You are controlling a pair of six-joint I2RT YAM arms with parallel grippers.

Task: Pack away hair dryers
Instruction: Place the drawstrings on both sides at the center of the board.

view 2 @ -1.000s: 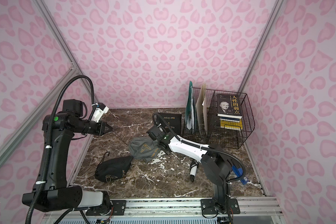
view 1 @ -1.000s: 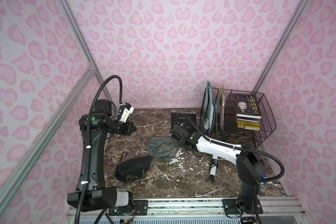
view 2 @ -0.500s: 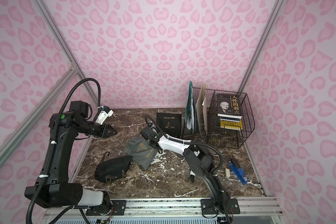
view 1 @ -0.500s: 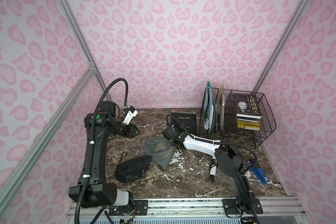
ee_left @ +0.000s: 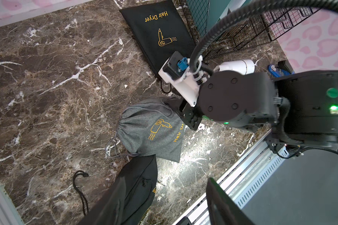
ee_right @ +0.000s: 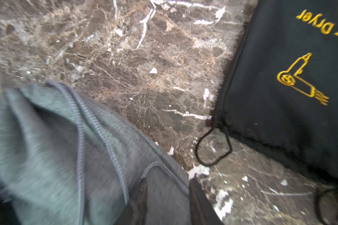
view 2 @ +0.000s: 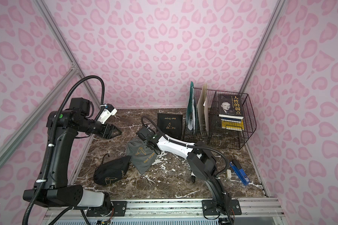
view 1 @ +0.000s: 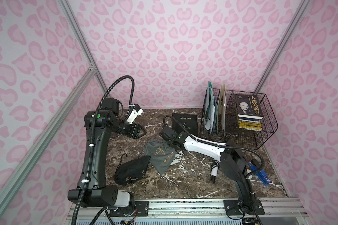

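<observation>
A white hair dryer [view 1: 214, 171] lies on the marble at the front right, mostly hidden behind my right arm; its barrel [ee_left: 236, 66] shows in the left wrist view. No other hair dryers show. A grey "Hair Dryer" pouch [view 1: 160, 155] lies mid-table, and a bulging black pouch [view 1: 130, 172] overlaps its front left corner. My right gripper [ee_right: 169, 202] stands open at the grey pouch's back right edge, its fabric lying loose between the fingers. My left gripper [view 1: 143, 131] hovers open and empty above the table's back left.
A flat black pouch [view 1: 184, 124] lies at the back. A wire basket [view 1: 261, 136] with a book and folders stands at the back right. A blue stapler [view 1: 260, 173] lies at the right edge. An aluminium rail [view 1: 183, 204] runs along the front.
Both grippers have gone from shut to open. The right gripper has shifted left at the grey pouch. The left gripper has moved right, towards the table's middle.
</observation>
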